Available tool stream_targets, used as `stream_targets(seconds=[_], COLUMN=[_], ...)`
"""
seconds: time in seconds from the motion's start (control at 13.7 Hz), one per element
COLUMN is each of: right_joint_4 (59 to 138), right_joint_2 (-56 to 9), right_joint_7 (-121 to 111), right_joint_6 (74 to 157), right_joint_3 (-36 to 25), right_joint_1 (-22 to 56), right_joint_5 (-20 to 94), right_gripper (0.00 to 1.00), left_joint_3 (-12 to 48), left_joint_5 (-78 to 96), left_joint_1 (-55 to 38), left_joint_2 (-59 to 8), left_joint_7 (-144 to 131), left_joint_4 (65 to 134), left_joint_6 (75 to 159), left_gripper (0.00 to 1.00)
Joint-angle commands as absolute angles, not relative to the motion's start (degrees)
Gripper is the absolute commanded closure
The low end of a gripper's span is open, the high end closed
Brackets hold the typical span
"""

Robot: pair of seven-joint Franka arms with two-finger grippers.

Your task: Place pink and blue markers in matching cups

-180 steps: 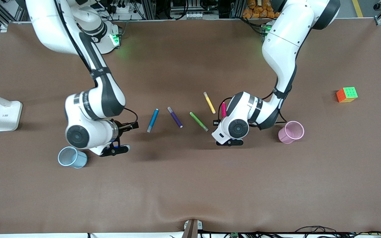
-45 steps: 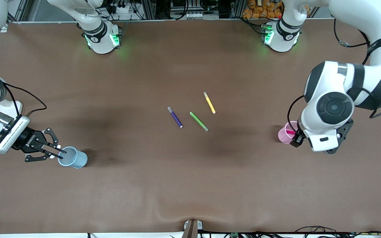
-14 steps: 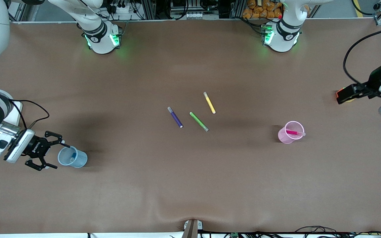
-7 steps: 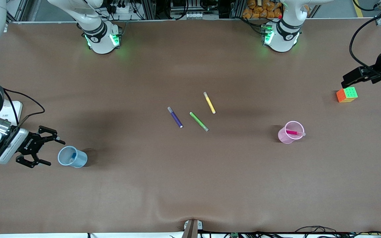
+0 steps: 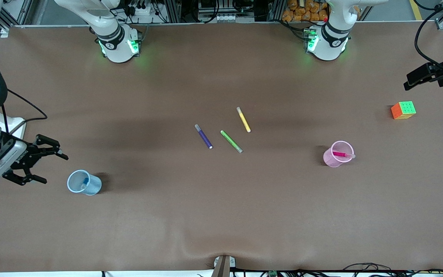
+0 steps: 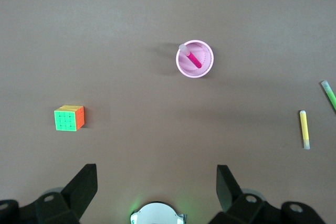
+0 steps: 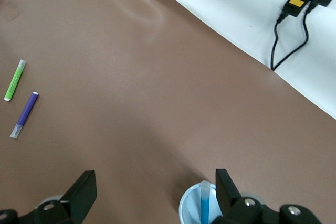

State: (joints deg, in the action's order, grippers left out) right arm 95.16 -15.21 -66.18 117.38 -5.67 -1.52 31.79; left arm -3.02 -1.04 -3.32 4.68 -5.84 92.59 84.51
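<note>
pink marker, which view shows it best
The left wrist view: it looks straight down into the pink cup, so the pink marker and its pale cap show leaning on the rim. The front view shows it smaller, lying across the cup's mouth. The right wrist view does not show it.

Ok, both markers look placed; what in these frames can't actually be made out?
- Left gripper: front view's edge cuts it off; only its fingers show in the left wrist view.
- Blue marker: its lower end is hidden inside the blue cup, and the right wrist view's edge crops the cup.
- Pink marker: its tip is hidden by the pink cup wall.
- Marker labels: too small.
</note>
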Motion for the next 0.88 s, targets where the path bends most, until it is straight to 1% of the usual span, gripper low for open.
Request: stream_targets(seconds=[0.0, 0.22, 0.51, 0.8], right_joint_4=[96.7, 96.7, 96.6, 96.2], right_joint_2=[-12.0, -9.1, -6.7, -4.4], right_joint_7=[-59.9, -51.2, -41.1, -29.5], right_joint_6=[115.3, 112.4, 110.7, 106.4], right_joint_3=[-5.7, -5.6, -5.6, -5.4], right_joint_1=[-1.3, -1.3, -1.3, -1.2], right_joint_5=[27.1, 21.0, 16.4, 11.3], right_gripper=[0.0, 0.0, 0.0, 0.0], left_joint_3=[-3.2, -2.6, -2.6, -2.5], left_joint_5=[-0.2, -0.2, -0.3, -0.5], left_joint_1=[-3.9, -3.8, -3.3, -3.3], left_joint_2=[7.6, 6.9, 7.6, 7.6], left_joint_7=[-5.4, -5.4, -5.4, -5.4], left_joint_4=[95.2, 95.7, 96.0, 96.6], left_joint_6=[85.1, 85.2, 85.2, 85.9], left_gripper=[0.0, 0.0, 0.0, 0.0])
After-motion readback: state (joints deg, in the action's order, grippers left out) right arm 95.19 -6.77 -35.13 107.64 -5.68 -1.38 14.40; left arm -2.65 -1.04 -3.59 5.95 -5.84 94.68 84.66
